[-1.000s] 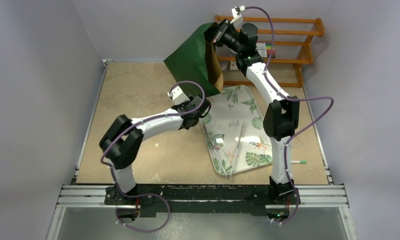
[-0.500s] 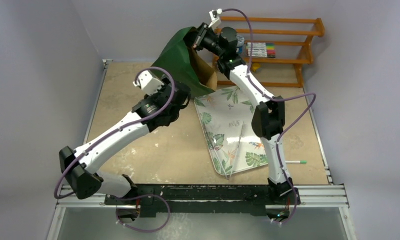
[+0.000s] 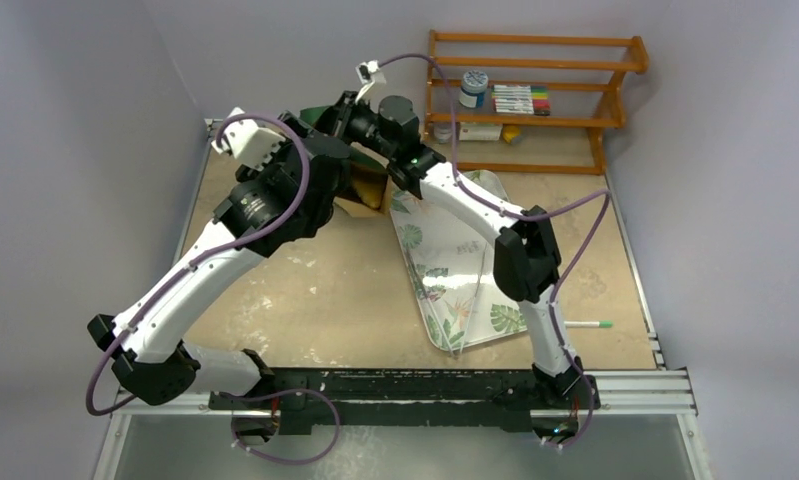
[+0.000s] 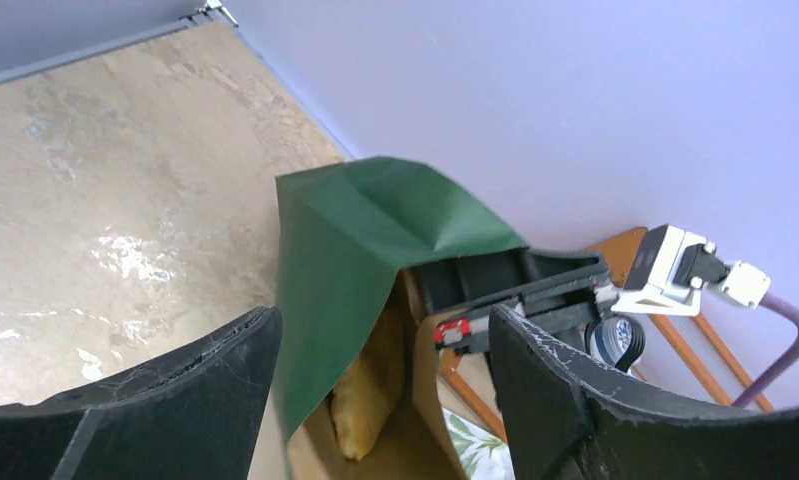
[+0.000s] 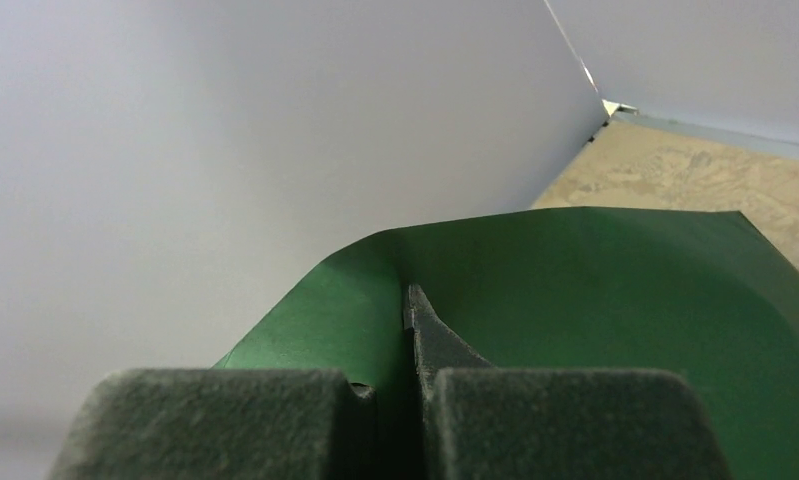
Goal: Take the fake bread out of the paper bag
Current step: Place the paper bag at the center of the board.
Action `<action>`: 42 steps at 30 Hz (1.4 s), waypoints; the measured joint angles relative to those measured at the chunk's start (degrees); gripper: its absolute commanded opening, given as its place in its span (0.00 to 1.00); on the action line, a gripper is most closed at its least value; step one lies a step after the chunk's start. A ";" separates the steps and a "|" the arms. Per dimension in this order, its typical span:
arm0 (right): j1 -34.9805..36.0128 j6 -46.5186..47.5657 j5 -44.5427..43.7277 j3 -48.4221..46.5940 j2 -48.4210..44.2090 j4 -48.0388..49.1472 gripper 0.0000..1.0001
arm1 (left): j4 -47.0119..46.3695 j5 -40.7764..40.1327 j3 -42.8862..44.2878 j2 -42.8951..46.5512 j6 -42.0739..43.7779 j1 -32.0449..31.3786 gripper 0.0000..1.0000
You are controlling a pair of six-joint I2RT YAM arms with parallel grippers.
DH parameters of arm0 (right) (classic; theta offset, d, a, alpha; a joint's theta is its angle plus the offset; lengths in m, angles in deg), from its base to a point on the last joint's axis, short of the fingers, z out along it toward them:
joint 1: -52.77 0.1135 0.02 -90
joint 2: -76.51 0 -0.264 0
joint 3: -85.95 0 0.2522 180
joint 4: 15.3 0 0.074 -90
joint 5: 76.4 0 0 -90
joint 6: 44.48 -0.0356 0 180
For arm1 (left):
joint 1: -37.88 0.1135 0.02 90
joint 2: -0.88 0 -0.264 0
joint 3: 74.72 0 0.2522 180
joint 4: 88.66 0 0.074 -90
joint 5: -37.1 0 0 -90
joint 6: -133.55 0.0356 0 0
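Sitting pinched in the right pincer (image 5: 415, 372) is the paper bag (image 5: 615, 310).

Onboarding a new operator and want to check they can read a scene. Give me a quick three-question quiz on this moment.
1. True or false: the right gripper is pinched shut on the paper bag.
2. The left gripper is: A) open and empty; B) shut on bread; C) shut on the bag.
3. In the left wrist view, what yellow thing shows inside the bag's mouth?

Key: 1 true; 2 A; 3 a piece of fake bread.
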 measured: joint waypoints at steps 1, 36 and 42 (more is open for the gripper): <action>0.83 1.14 -1.25 1.64 -1.20 -0.22 0.00 | 0.33 -0.35 0.70 0.00 0.57 0.00 0.77; 4.59 14.16 -6.64 22.71 -17.22 -2.49 0.00 | 3.19 7.23 2.23 -3.21 23.67 0.11 0.51; 4.59 15.50 -6.62 22.71 -17.62 -3.17 0.00 | 7.15 8.59 2.10 -3.34 24.87 0.11 0.43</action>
